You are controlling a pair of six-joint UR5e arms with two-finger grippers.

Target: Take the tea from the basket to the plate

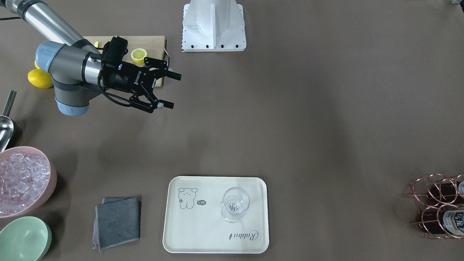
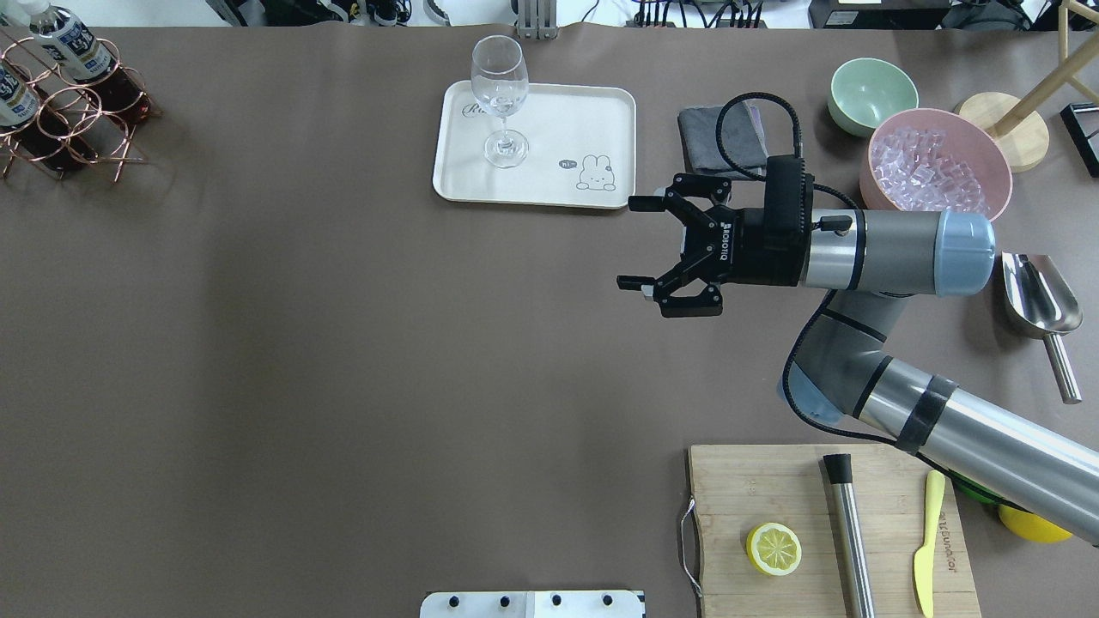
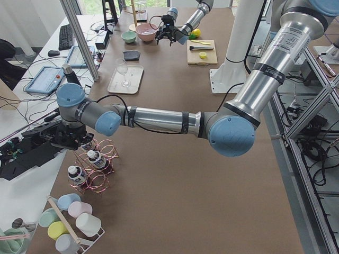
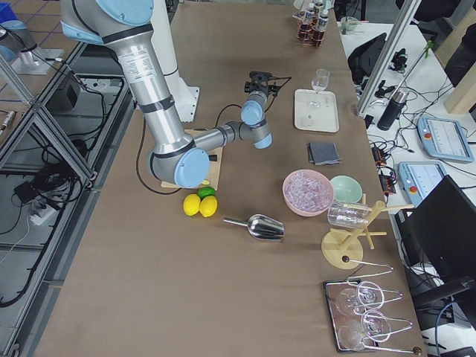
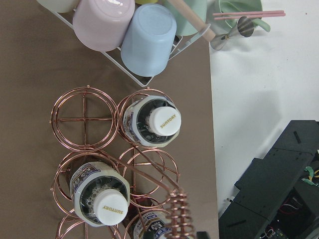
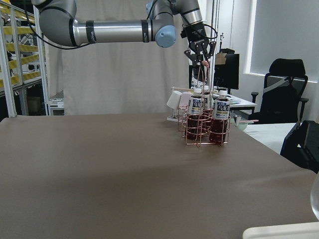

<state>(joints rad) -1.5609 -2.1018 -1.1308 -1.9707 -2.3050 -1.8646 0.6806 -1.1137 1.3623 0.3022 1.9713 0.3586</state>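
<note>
Three tea bottles with white caps stand in a copper wire basket (image 5: 84,119) at the table's far left end; two show clearly in the left wrist view (image 5: 164,122) (image 5: 107,209), and the overhead view shows two as well. My left gripper (image 6: 202,52) is closing around the basket's coiled handle (image 5: 177,219), holding nothing. The cream plate (image 2: 558,120) (image 1: 203,232) carries a clear glass (image 2: 500,86). My right gripper (image 2: 625,243) (image 1: 176,90) is open and empty, hovering near the plate's right side.
A pink bowl of ice (image 2: 932,163), a green bowl (image 2: 869,90), a grey cloth (image 2: 717,137) and a metal scoop (image 2: 1039,296) lie by the right arm. A cutting board (image 2: 773,481) holds a lemon half. A rack of cups (image 5: 124,30) stands beside the basket.
</note>
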